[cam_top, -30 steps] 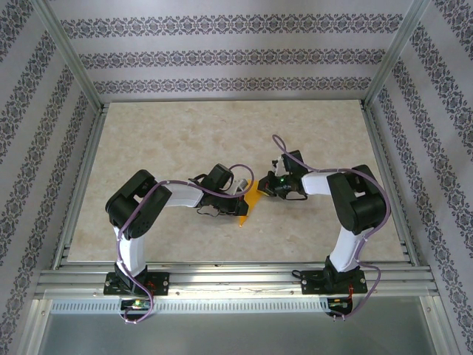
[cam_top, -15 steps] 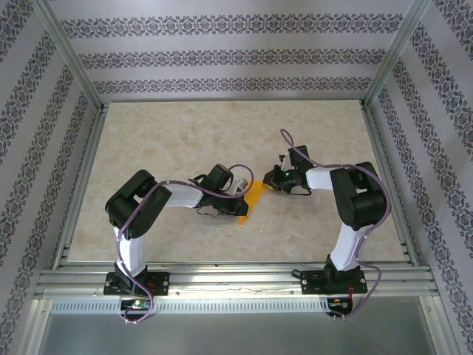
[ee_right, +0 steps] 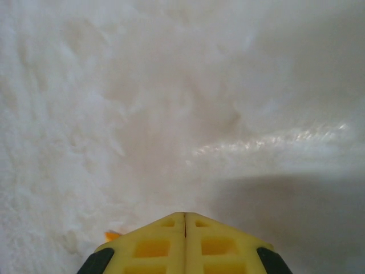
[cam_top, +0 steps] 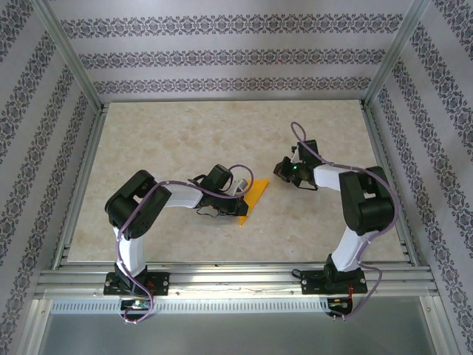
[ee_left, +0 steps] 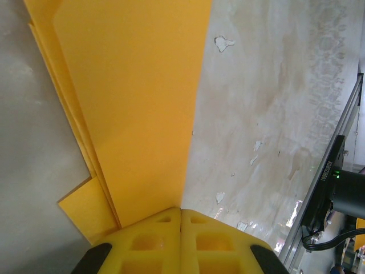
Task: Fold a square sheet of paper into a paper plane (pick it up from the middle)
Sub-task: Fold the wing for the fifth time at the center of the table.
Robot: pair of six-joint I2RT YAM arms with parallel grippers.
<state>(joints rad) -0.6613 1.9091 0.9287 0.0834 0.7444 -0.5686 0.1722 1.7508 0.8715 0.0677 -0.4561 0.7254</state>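
Observation:
The orange paper (cam_top: 256, 196) lies folded into a narrow pointed shape on the table, just right of centre. In the left wrist view the paper (ee_left: 131, 103) spreads up and left from my fingertips, with stacked layers along its left edge. My left gripper (cam_top: 241, 192) is shut, and its tips (ee_left: 181, 211) rest on the paper's near end. My right gripper (cam_top: 281, 171) sits low over bare table to the right of the paper, apart from it, and is shut with nothing in it (ee_right: 185, 214). A small orange sliver (ee_right: 112, 234) peeks out beside its left finger.
The pale marbled table (cam_top: 185, 140) is bordered by an aluminium frame (cam_top: 222, 255) at the near edge and by patterned walls on the other sides. The right arm's base (ee_left: 342, 188) shows at the right edge of the left wrist view.
My right gripper has drawn back from the paper's upper tip, moving right and slightly away. The left gripper and the paper have stayed put.

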